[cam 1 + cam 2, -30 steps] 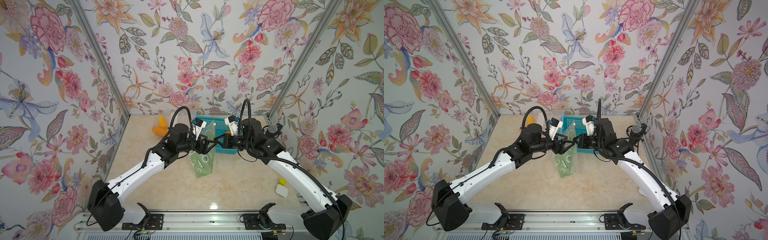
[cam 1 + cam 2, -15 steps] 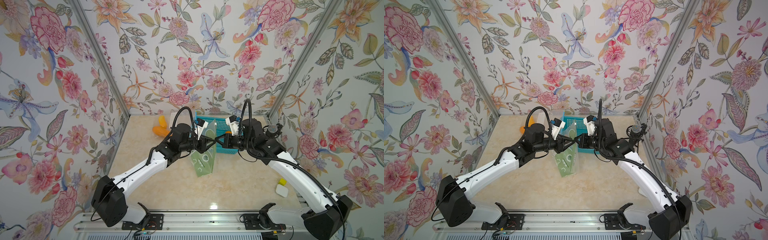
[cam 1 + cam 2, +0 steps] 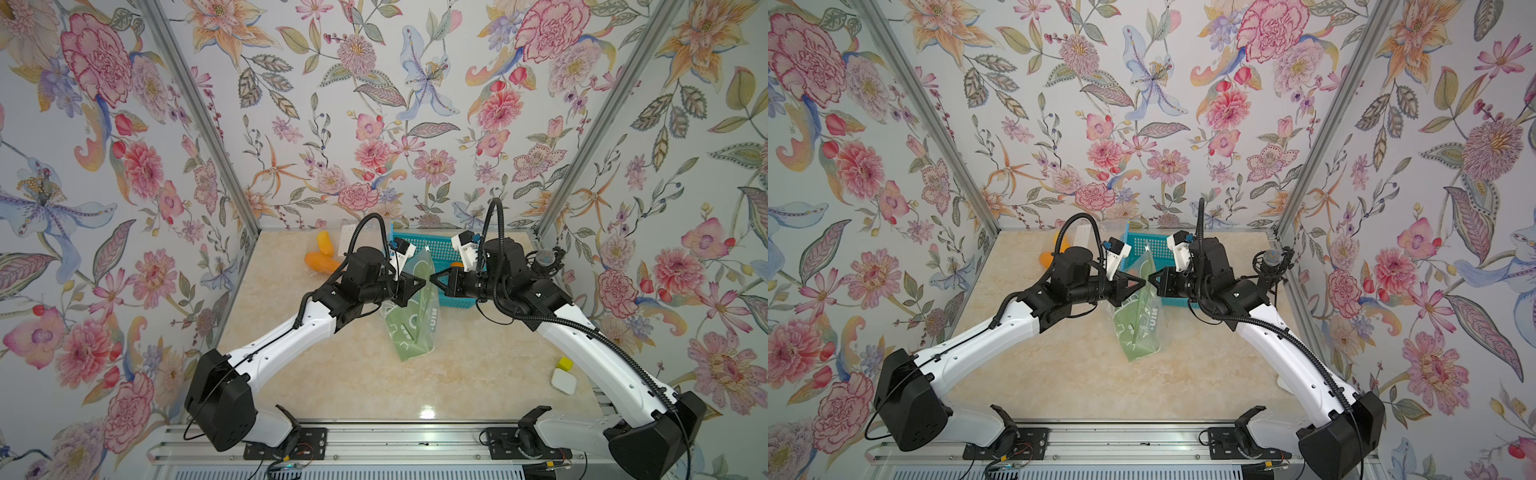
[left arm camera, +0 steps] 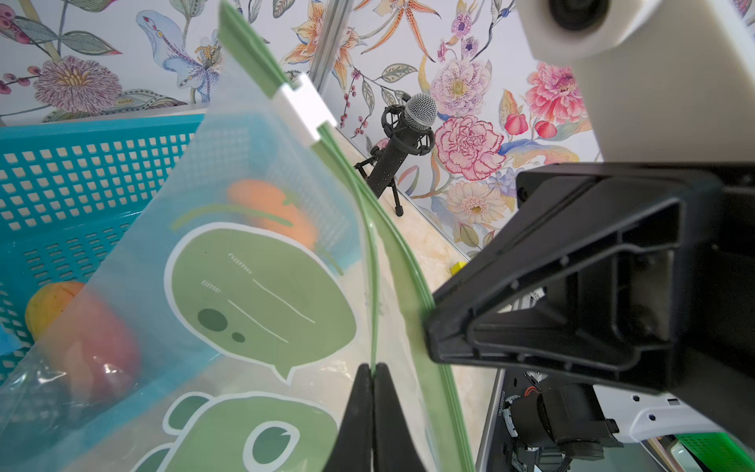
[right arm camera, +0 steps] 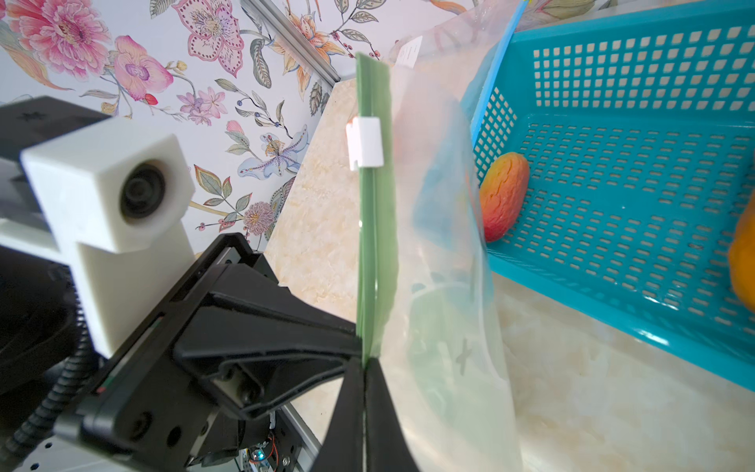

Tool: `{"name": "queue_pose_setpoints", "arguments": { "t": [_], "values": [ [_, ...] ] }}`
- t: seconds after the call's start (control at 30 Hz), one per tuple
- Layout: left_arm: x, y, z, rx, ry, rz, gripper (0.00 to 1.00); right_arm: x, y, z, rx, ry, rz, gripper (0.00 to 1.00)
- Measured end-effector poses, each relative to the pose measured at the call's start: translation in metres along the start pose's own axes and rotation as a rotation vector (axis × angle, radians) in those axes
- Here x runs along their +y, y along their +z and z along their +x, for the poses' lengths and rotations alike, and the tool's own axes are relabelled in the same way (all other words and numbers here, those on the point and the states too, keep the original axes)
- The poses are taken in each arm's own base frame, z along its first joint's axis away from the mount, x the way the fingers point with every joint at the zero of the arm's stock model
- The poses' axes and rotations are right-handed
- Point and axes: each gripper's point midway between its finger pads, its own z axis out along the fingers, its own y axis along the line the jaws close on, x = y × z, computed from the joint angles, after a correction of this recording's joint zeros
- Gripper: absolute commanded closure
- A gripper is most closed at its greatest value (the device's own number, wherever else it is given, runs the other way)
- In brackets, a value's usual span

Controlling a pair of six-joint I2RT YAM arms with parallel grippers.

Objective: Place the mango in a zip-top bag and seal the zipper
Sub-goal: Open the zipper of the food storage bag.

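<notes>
Holding a zip-top bag (image 3: 411, 328), clear with green print, upright between two arms.
- left gripper (image 4: 371, 367): fingers together, clamped on one green lip of the zipper.
- right gripper (image 5: 365, 363): fingers together, clamped on the facing lip.
- white slider (image 5: 365, 143): sits on the zipper track, farther along from both grips.
- mango (image 5: 504, 196): outside the bag, lying in the blue basket (image 5: 613, 36) against its wall.

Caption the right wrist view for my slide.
Right gripper and left gripper pinch the green zipper edge of the zip-top bag; a mango lies in the teal basket.
</notes>
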Motion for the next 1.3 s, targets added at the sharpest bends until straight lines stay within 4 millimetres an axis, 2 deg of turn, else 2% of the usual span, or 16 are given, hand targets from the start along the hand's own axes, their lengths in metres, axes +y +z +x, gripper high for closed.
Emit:
{"name": "queue_pose_setpoints", "arguments": {
  "t": [0.17, 0.23, 0.33, 0.43, 0.53, 0.6, 0.7, 0.83, 0.9, 1.0, 1.07, 1.1, 1.2, 1.3],
  "values": [
    [0.022, -0.019, -0.014, 0.014, 0.012, -0.155, 1.0, -0.014, -0.01, -0.004, -0.041, -0.036, 0.086, 1.0],
    [0.019, -0.03, -0.028, 0.009, 0.031, -0.182, 1.0, -0.023, -0.011, -0.005, -0.047, -0.054, 0.132, 1.0],
    [0.003, -0.047, -0.05, -0.001, 0.075, -0.178, 1.0, -0.033, -0.011, -0.004, -0.041, -0.068, 0.188, 1.0],
    [-0.015, -0.066, -0.057, 0.02, 0.11, -0.147, 1.0, -0.035, -0.007, -0.01, -0.032, -0.081, 0.205, 1.0],
    [-0.026, -0.081, -0.039, 0.092, 0.109, -0.11, 1.0, -0.029, 0.002, -0.018, -0.015, -0.098, 0.184, 1.0],
    [-0.023, -0.089, -0.022, 0.151, 0.088, -0.116, 1.0, -0.026, 0.008, -0.02, 0.001, -0.107, 0.167, 1.0],
    [0.002, -0.104, 0.0, 0.216, 0.017, -0.185, 1.0, -0.024, 0.016, -0.013, 0.047, -0.111, 0.14, 1.0],
    [0.034, -0.119, 0.008, 0.197, -0.056, -0.281, 1.0, -0.018, 0.027, 0.003, 0.121, -0.12, 0.091, 1.0],
    [0.041, -0.117, 0.013, 0.181, -0.08, -0.287, 1.0, -0.018, 0.035, 0.011, 0.155, -0.124, 0.085, 1.0],
    [0.055, -0.101, 0.025, 0.192, -0.112, -0.287, 1.0, -0.025, 0.051, 0.024, 0.213, -0.121, 0.1, 0.99],
    [0.069, -0.086, 0.031, 0.21, -0.133, -0.297, 1.0, -0.035, 0.061, 0.031, 0.246, -0.118, 0.118, 0.83],
    [0.076, -0.08, 0.033, 0.216, -0.141, -0.303, 1.0, -0.039, 0.064, 0.032, 0.255, -0.121, 0.125, 0.79],
    [0.093, -0.066, 0.036, 0.224, -0.16, -0.322, 1.0, -0.047, 0.066, 0.027, 0.266, -0.125, 0.13, 0.54],
    [0.102, -0.058, 0.034, 0.212, -0.164, -0.327, 1.0, -0.038, 0.062, 0.009, 0.235, -0.153, 0.089, 0.44]
  ]
}}
